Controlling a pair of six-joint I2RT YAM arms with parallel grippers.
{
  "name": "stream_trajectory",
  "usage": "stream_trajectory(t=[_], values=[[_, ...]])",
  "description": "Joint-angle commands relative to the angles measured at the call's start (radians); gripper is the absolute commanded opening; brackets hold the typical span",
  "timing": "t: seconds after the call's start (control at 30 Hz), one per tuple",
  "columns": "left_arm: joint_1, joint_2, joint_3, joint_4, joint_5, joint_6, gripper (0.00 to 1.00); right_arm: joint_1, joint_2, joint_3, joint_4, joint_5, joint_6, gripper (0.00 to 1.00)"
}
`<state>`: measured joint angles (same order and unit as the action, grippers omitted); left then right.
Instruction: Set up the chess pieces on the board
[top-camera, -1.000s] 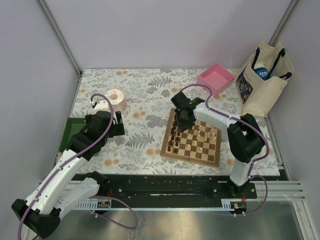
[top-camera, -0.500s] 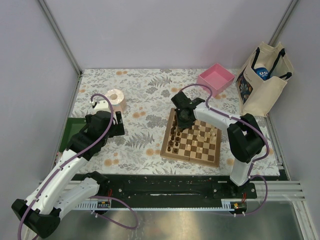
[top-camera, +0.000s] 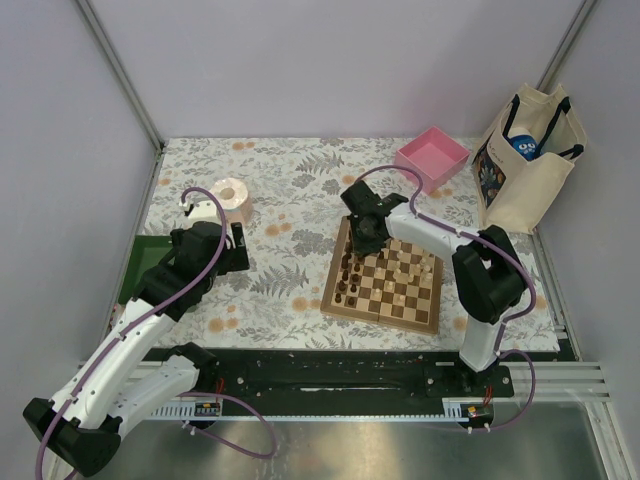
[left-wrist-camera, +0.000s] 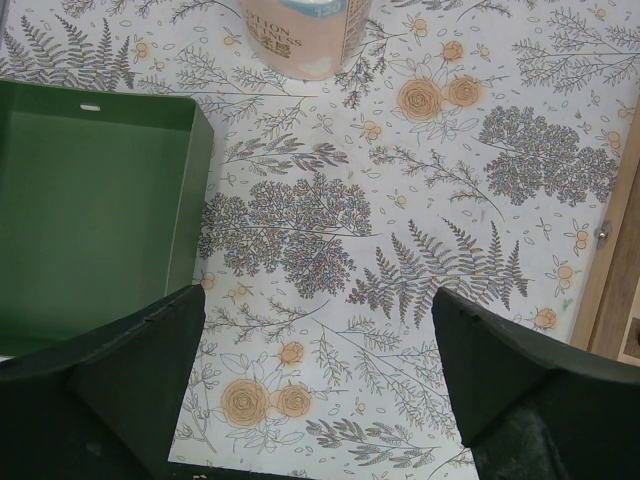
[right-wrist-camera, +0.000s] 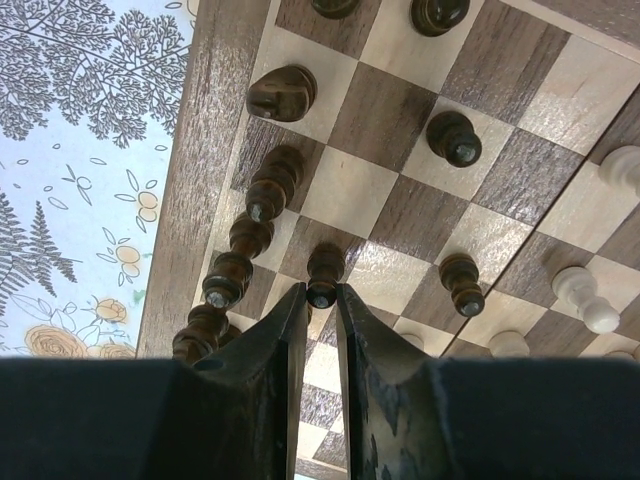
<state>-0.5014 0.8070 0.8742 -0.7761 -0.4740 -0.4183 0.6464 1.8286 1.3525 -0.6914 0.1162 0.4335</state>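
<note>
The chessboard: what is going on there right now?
The right gripper is closed on one dark chess piece on the board, next to a row of other dark pieces. The left gripper hangs open over the floral cloth beside a green tray, holding nothing.

Floral-clothed table (top-camera: 300, 180) stood enclosed by plain pale lilac walls (top-camera: 330, 60) behind and beside it, aluminium posts (top-camera: 118, 70) rose from its far corners, lighting was even.
</note>
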Motion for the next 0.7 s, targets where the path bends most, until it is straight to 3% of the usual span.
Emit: stream_trajectory(t=[0.0,0.3,0.67], values=[[0.006,-0.006,-0.006,0.015,0.006,0.006,0.99,-0.007,0.029,0.039,0.024,-0.003,-0.006,0.26],[0.006,-0.005,-0.006,0.014,0.008,0.006,0.99,-0.007,0.009,0.03,0.024,0.003,-0.006,0.35],[0.006,-0.009,-0.006,0.015,0.006,0.006,0.99,-0.053,-0.124,0.028,-0.006,0.048,-0.015,0.39]])
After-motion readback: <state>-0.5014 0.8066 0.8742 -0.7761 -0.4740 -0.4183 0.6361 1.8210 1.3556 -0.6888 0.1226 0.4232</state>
